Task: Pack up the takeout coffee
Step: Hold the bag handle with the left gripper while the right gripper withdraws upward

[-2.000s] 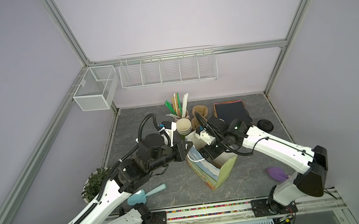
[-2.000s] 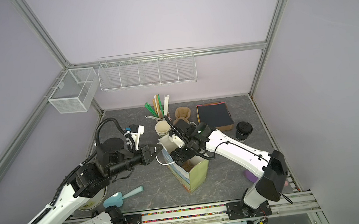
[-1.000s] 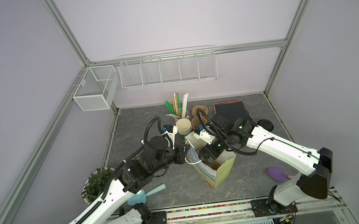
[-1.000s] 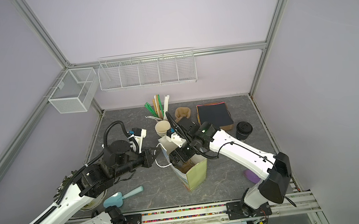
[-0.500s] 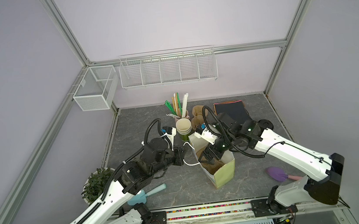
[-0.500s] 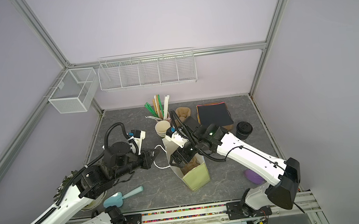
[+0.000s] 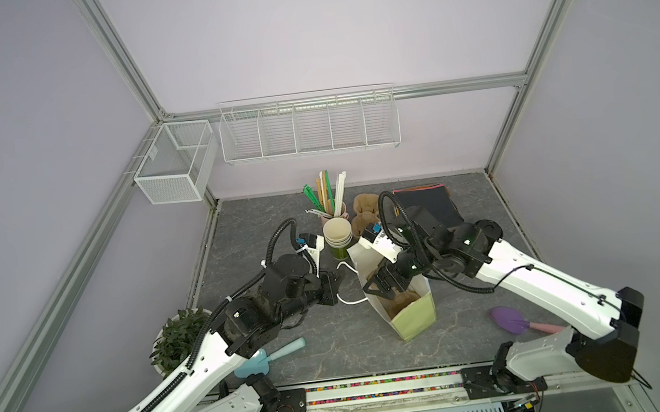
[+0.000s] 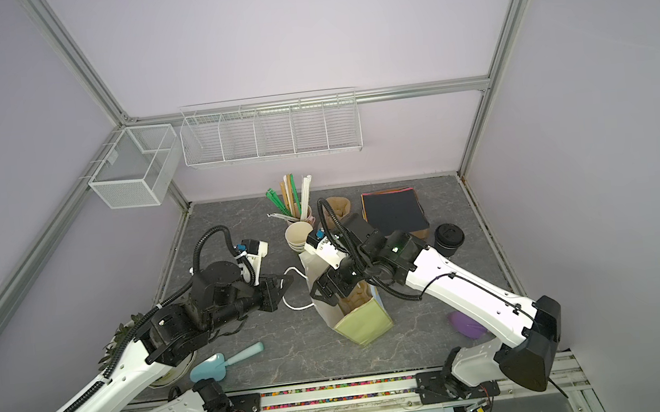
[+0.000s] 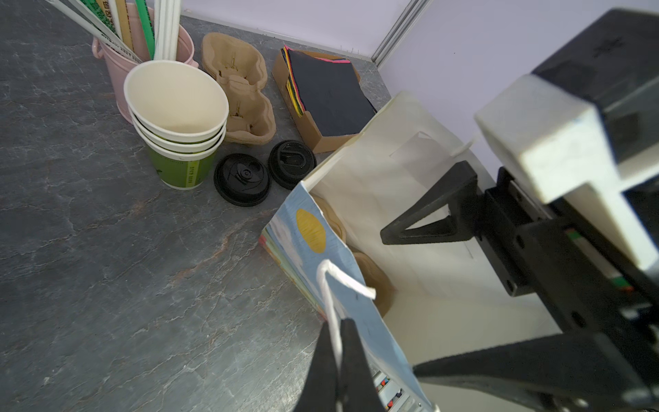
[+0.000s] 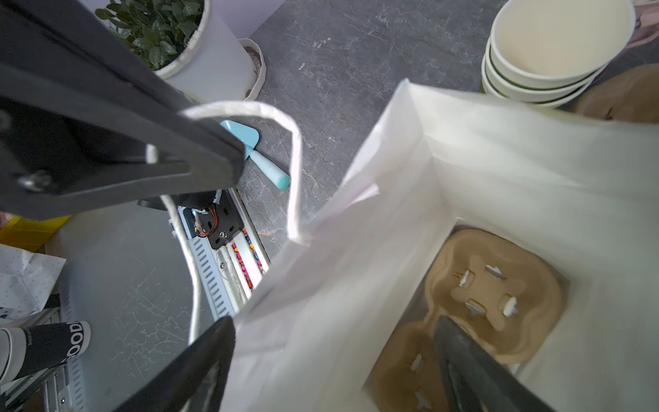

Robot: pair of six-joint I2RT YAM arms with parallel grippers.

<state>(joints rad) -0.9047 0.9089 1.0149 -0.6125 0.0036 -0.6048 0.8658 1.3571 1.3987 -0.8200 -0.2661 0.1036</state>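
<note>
L gripper [image 9: 338,333] is pressed together on the white cord handle [image 9: 326,281] of the paper bag [image 7: 413,319], holding the cord out at the bag's 9 o'clock side. The bag stands upright mid-worktop [image 7: 260,231] w/ its mouth open. R gripper [image 8: 326,299] is spread wide over the bag's mouth. Per the R wrist view, it sits astride the bag's wall, w/ 1 finger [image 10: 463,367] inside and the other outside. A brown pulp cup carrier [image 10: 492,296] lies on the bag's bottom.

The takeout coffee [image 8: 448,238], black lid on, stands upright on the worktop at approx 2 o'clock from the bag. It's just beside the napkin box [image 8: 393,210], outside the bag and apart from both grippers. In a top view the R arm partly hides it.

A stack of lidless cups [image 9: 178,117] stands at 11 o'clock of the bag, w/ the pink straw bucket [image 9: 117,71] right behind it at 12 o'clock. 2 loose black lids [image 9: 242,178] lie on the worktop between the stack and the bag.
</note>
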